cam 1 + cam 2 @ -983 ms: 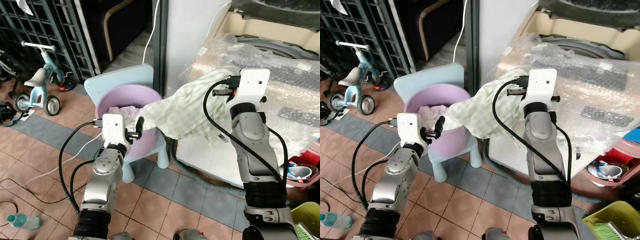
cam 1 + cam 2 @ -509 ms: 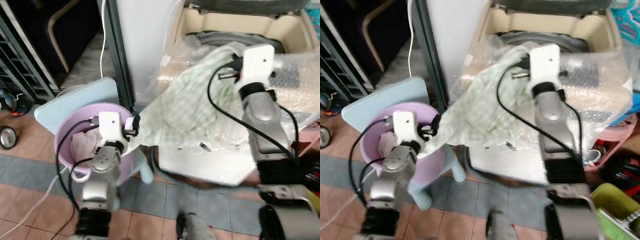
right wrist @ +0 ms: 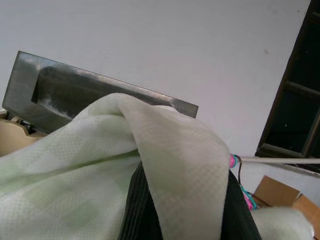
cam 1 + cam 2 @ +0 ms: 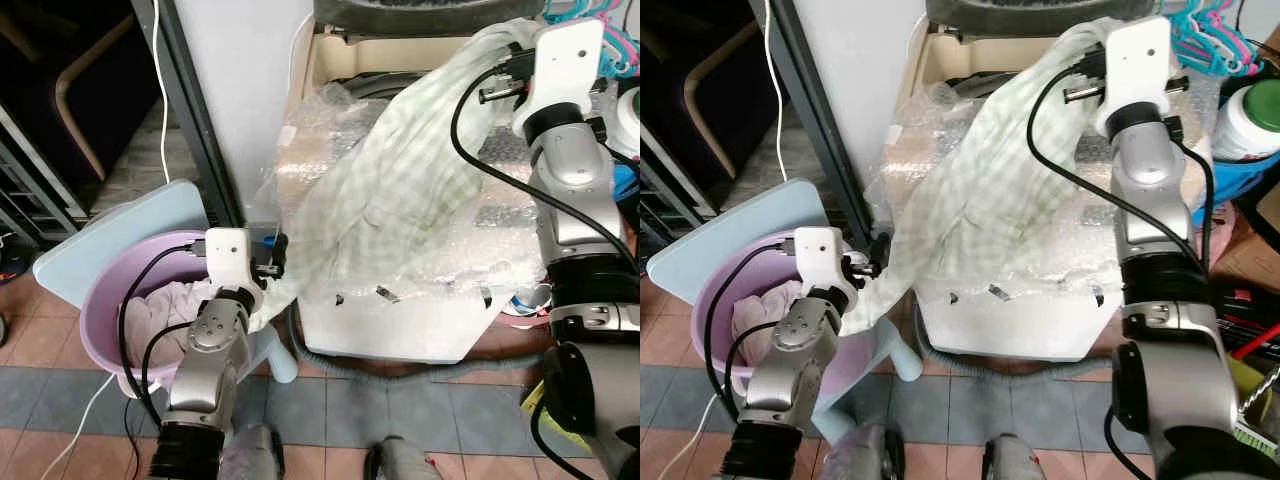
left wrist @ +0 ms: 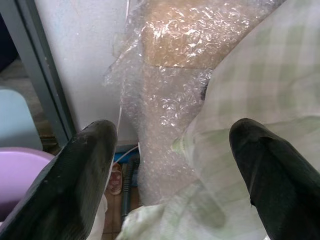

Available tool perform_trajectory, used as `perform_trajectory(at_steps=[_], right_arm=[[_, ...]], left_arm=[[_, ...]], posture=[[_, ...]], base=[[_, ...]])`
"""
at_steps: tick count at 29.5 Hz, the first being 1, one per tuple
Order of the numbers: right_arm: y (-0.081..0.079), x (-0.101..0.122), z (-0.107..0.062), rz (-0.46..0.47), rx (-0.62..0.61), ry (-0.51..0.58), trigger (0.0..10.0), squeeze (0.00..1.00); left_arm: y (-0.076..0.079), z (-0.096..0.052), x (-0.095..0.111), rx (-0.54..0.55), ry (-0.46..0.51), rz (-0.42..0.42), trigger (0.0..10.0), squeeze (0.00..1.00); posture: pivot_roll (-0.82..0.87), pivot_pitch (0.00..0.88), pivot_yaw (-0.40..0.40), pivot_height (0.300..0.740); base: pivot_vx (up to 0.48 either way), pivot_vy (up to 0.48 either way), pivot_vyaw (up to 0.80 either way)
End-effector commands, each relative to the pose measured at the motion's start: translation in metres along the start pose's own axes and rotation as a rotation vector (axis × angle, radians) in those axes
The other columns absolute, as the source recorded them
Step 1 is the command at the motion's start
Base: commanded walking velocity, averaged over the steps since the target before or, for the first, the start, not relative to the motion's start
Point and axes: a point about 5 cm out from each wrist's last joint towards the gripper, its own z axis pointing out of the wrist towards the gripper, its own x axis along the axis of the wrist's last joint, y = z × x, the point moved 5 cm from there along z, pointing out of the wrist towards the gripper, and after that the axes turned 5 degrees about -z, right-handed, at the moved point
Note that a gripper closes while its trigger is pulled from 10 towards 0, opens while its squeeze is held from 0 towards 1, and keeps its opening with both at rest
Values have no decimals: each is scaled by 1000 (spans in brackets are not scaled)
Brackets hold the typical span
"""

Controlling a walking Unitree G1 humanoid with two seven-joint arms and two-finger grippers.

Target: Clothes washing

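Note:
A pale green checked cloth (image 4: pixel 400 180) hangs from my right gripper (image 4: pixel 503 68), which is shut on its top end, high over the back of the washing machine (image 4: pixel 400 320). The cloth drapes down across the machine's bubble-wrapped top (image 4: pixel 320 130) to my left gripper (image 4: pixel 277 255). That gripper is open beside the cloth's lower edge, its fingers (image 5: pixel 85 165) wide apart. A purple basin (image 4: pixel 98 310) with more laundry (image 4: pixel 175 305) sits below my left arm. In the right wrist view the cloth (image 3: pixel 165 145) is folded over the black fingers (image 3: pixel 142 210).
The basin rests on a light blue child's chair (image 4: pixel 85 250). A grey post (image 4: pixel 190 120) and white wall stand left of the machine. A grey hose (image 4: pixel 400 365) lies under the machine's front. Hangers (image 4: pixel 1210 25), a green-lidded jar (image 4: pixel 1247 120) and a blue tub crowd the right side.
The view has swung right toward the washing machine. My right gripper has carried the cloth higher and further back over the machine's top. My left gripper stays by the cloth's lower edge.

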Motion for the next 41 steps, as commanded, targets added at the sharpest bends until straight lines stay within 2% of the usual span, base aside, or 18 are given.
perform_trajectory(at_steps=[1,6,16,21,24,31,35,37,40,41], right_arm=[[-6,22,10,-15,48,73,10000,0],[-14,31,14,-17,94,114,10000,0],[-31,33,18,18,144,133,10000,0],[-33,39,22,21,158,145,10000,0],[-34,40,23,23,167,147,10000,0],[-39,43,29,7,182,147,10000,0],[-36,57,42,-48,205,160,10000,0],[-27,68,54,-104,201,146,10000,0],[-18,76,60,-151,180,143,10000,0],[-9,86,64,-155,144,151,10000,0]], left_arm=[[-5,-1,1,20,3,0,10000,0],[-15,-4,-2,66,-15,-3,10000,0],[-29,-10,-4,110,-36,2,10000,0],[-29,-12,1,111,-29,15,10000,0],[-33,-19,-2,136,-45,20,10000,0],[-40,-25,-5,165,-55,8,10000,0],[-36,-24,-4,156,-56,8,10000,0],[-35,-24,-5,150,-60,8,10000,0],[-34,-23,-6,147,-63,6,10000,0],[-34,-22,-6,145,-67,8,10000,0]], posture=[[-9,66,35,740],[-2,69,31,740],[25,94,34,740],[32,128,29,740],[40,144,18,740],[49,135,6,740],[49,125,7,740],[47,119,10,740],[47,118,11,740],[48,111,9,740]], base=[[244,0,0],[254,0,200],[292,0,443],[316,0,0],[311,0,0],[305,0,0],[307,0,0],[294,0,0],[276,0,0],[0,0,0]])
